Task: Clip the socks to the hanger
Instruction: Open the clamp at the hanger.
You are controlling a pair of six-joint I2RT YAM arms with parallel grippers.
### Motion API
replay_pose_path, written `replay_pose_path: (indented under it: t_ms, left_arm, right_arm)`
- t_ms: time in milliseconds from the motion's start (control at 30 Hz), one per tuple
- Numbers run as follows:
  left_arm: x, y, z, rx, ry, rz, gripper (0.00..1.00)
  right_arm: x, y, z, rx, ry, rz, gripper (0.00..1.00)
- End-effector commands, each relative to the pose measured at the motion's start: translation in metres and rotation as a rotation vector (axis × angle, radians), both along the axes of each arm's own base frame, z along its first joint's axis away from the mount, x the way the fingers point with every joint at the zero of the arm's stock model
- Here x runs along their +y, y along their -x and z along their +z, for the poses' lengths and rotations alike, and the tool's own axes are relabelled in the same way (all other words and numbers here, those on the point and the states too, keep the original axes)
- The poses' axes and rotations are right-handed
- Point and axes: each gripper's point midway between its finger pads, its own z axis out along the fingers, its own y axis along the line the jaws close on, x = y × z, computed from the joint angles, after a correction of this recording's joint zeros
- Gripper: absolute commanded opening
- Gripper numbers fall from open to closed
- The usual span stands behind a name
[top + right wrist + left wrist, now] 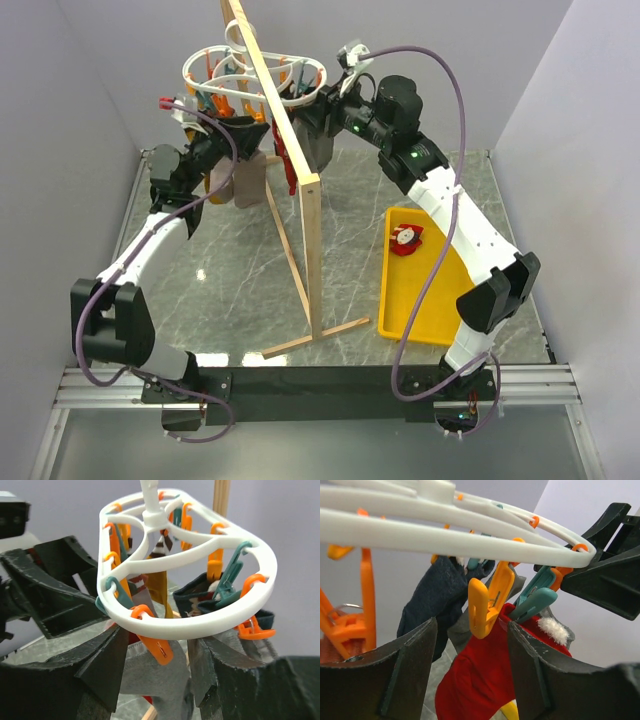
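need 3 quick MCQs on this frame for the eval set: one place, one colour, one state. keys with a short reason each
1. Where does the loose red sock lie?
A) in the yellow tray
B) on the bare table
C) on the rack's base

2. What colour is the clip between the left gripper's fingers?
A) teal
B) orange
C) white

3. How does the left gripper stand?
A) shut on a sock
B) shut on the clip
C) open

Key:
1 A: the top view shows it inside the tray.
2 B: the left wrist view shows an orange clip hanging there.
3 C: both fingers stand clear of the clip, with gaps on either side.
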Motion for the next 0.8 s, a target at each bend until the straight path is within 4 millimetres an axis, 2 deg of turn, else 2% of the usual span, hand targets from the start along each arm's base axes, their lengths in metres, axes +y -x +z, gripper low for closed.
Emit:
replay_pose_path:
  t_ms: [0,333,500,533,567,767]
  left_arm:
    - [-0.007,0.008,0.027,-0.098,0.003,-0.059,0.63]
    - [-0.008,0.001,0.032,-0.126,0.024,-0.062,0.57]
    - [-0.010,0.001,0.036,-0.152,0.027,-0.078,0.49]
    - [-0.010,0.001,0.036,-0.157,0.029,-0.077,0.47]
    - [-0.011,0.001,0.036,-0.159,0.030,-0.079,0.40]
    - [-0.010,0.004,0.040,-0.151,0.035,-0.063,0.27]
  right_arm:
    - [0.002,0.003,0.016,-0.032,-0.027,0.028,0.56]
    - [-0.002,0.002,0.017,-0.030,-0.031,0.031,0.56]
    - [-0.004,0.000,0.019,-0.029,-0.039,0.036,0.56]
    - [-0.005,0.000,0.020,-0.032,-0.041,0.036,0.56]
    - [-0.004,0.001,0.021,-0.033,-0.042,0.039,0.56]
    - [-0.008,-0.003,0.026,-0.027,-0.057,0.030,0.55]
